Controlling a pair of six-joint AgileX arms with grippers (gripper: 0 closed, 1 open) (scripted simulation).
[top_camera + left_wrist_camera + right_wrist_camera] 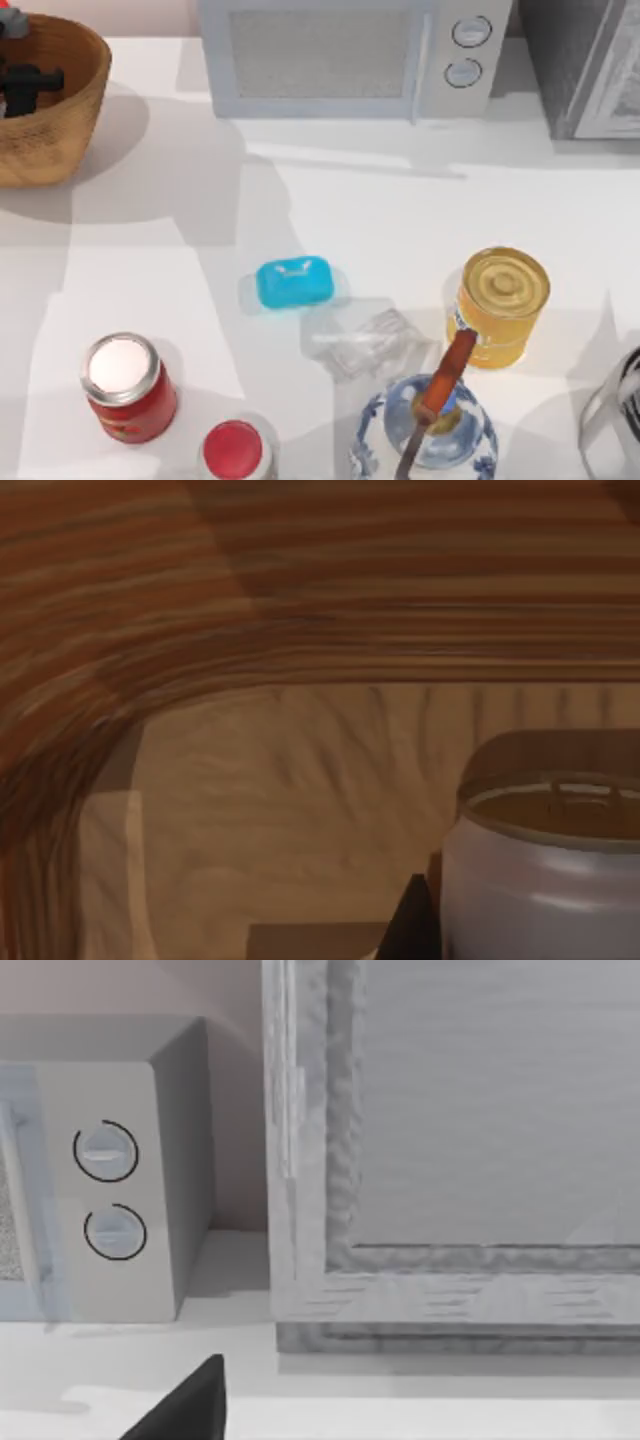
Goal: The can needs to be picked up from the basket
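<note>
The round wicker basket (pixel 60 120) stands at the table's far left corner. My left gripper (pixel 25 85) reaches down inside it as a black shape over the bowl. In the left wrist view, the can (pixel 545 880) stands upright on the basket floor (pixel 300 800). It has a pale side and a dull gold top with a pull tab. A dark part of my left gripper (pixel 408 925) sits right beside the can's side. The basket's ribbed wall (pixel 300 580) curves behind. A dark tip of my right gripper (pixel 190 1410) shows in the right wrist view, low over the table, at the lower left of the picture.
A microwave (pixel 350 55) and a grey cabinet (pixel 590 65) line the back. Nearer the front are a blue soap bar (pixel 295 282), a clear crumpled item (pixel 360 340), a big yellow can (pixel 500 305), a red can (pixel 128 385), a red-capped bottle (pixel 235 452) and a blue-patterned bowl (pixel 425 440).
</note>
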